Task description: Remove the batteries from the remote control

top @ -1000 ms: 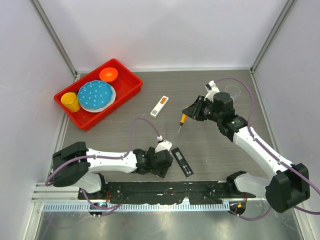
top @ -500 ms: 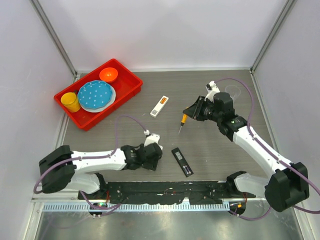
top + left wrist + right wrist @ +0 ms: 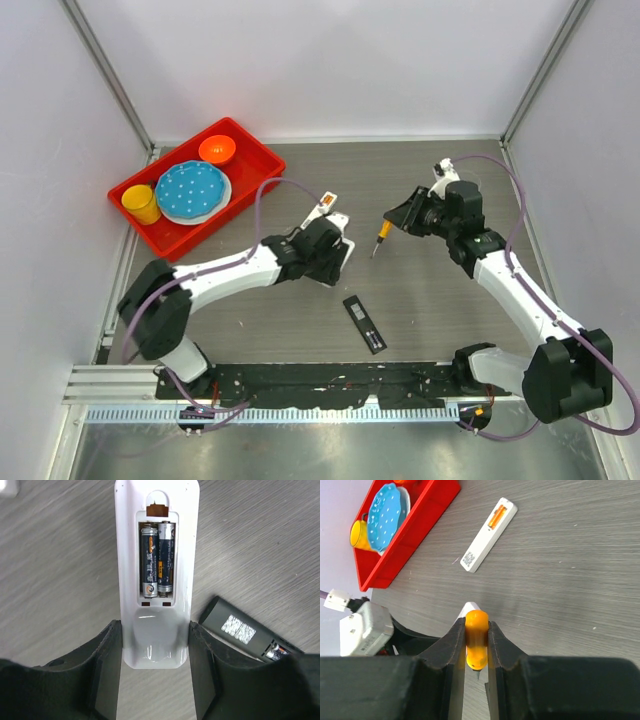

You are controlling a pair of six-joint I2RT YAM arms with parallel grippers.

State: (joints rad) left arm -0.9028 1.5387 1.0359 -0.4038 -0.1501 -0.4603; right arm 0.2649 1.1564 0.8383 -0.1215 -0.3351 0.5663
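My left gripper [image 3: 155,628] is shut on the near end of a white remote [image 3: 156,640], one finger on each side. Its back is open, and two dark batteries [image 3: 158,560] with orange bands lie side by side in the compartment. In the top view this gripper [image 3: 330,250] and remote [image 3: 342,255] are at the table's middle. My right gripper [image 3: 476,625] is shut on an orange-handled screwdriver [image 3: 476,637]. In the top view it [image 3: 395,222] is just right of the remote, with the screwdriver [image 3: 381,233] tip pointing down.
A second, smaller white remote [image 3: 487,536] with orange batteries [image 3: 498,515] showing lies beyond the held one. A black strip with a label [image 3: 364,322] lies near the front. A red tray [image 3: 255,160] with a blue plate, an orange bowl and a yellow cup stands at back left.
My left arm has swung from the front edge up to the table's middle, carrying the white remote. My right gripper with the screwdriver has shifted slightly right and back.
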